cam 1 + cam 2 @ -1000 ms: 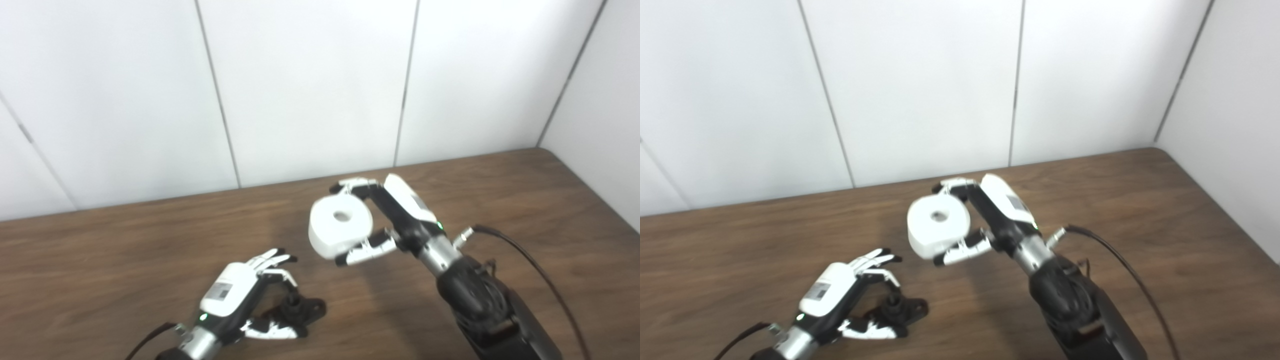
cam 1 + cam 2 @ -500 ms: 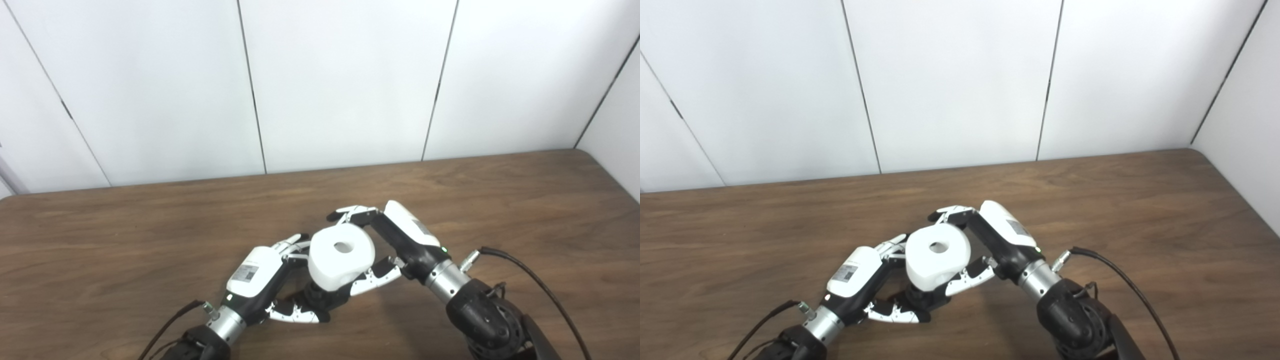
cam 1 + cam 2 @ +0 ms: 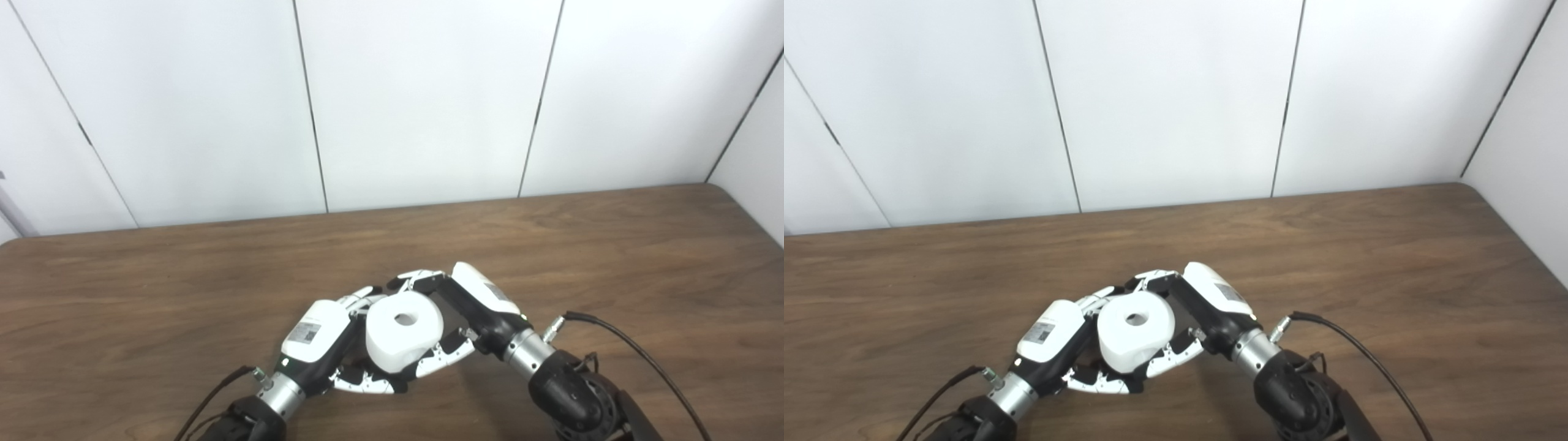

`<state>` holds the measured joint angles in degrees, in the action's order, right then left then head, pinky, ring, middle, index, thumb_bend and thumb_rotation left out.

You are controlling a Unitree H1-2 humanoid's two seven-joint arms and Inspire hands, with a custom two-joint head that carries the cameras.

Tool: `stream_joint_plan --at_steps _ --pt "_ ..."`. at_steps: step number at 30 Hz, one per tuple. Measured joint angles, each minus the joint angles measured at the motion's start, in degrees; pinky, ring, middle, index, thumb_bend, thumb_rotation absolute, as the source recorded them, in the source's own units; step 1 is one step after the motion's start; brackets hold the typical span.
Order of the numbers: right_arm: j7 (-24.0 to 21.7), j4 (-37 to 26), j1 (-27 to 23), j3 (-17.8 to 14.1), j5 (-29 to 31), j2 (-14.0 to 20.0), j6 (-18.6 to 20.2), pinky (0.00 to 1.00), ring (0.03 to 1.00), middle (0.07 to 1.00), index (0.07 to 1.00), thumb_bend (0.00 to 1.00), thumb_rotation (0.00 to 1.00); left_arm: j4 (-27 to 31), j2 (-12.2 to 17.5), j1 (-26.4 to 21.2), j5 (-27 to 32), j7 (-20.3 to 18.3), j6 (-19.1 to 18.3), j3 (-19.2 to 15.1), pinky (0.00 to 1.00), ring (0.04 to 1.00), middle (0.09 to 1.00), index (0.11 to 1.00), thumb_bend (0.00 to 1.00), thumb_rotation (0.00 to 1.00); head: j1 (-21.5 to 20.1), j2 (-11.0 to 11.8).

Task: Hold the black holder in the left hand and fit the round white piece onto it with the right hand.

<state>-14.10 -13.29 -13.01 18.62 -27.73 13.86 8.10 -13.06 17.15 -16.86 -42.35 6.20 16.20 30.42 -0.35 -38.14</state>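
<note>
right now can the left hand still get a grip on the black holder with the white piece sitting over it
Probably yes. The left hand is curled around the spot under the round white piece, which hides nearly all of the black holder; only a dark sliver shows, so the grip itself can't be confirmed.

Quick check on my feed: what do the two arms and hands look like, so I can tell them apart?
Both hands, left hand and right hand, have white back shells bearing small printed labels, black-and-white fingers, silver wrist collars and black forearms. A black cable loops from the right wrist; another trails from the left.
</note>
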Motion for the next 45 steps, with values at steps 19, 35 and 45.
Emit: stream_joint_plan --at_steps 19,35,45 --pt "-1.88 2.88 -2.34 0.82 0.01 0.76 -3.79 0.72 0.820 0.788 0.481 0.52 0.13 -0.03 -0.08 0.06 -0.37 0.29 0.02 -0.04 0.85 0.927 0.848 0.480 0.52 0.06 0.18 -0.62" --pt "-4.56 1.79 -4.05 3.27 0.06 2.60 -4.49 0.67 0.802 0.778 0.481 0.52 0.13 0.16 -0.09 0.11 -0.02 -0.07 -0.09 -0.04 0.86 0.930 0.852 0.480 0.52 0.06 0.53 -1.67" --pt "-6.49 0.88 -4.05 3.92 -0.11 2.68 -5.08 0.68 0.816 0.781 0.482 0.52 0.13 0.15 -0.21 0.11 -0.04 -0.07 -0.13 -0.03 0.84 0.921 0.848 0.480 0.52 0.06 0.70 -1.85"
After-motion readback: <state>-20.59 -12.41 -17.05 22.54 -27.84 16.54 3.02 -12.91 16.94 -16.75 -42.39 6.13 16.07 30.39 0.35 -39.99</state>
